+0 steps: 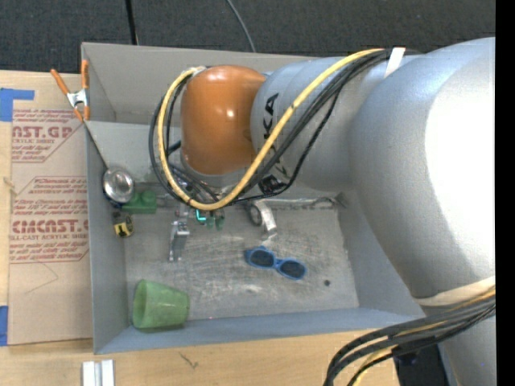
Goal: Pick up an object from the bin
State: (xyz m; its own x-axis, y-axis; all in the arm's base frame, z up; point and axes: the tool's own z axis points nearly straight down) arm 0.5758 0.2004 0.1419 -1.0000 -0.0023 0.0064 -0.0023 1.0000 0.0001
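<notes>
Jaws sit tucked under the arm's orange cover (217,119), and whether they are spread or pressed together cannot be told. What shows of the gripper (199,209) is a dark cluster with a teal glint, hanging low over the rear middle of the bin floor, ringed by looped yellow and black cables (165,147).

Nearest to it lies a small grey metal piece (177,240), just toward the front and slightly left, flat on the floor. Which thing the gripper is over cannot be told more closely. A silvery bent strip (264,215) lies just to the right of the gripper.

Further out, blue sunglasses (275,264) lie right of centre. Along the left wall are a shiny round metal thing (118,183), a green block (145,201) touching it, and a tiny yellow-and-black thing (122,229) just in front of them. A pale green cup (159,305) lies on its side in the front left corner of the grey bin (241,325)
</notes>
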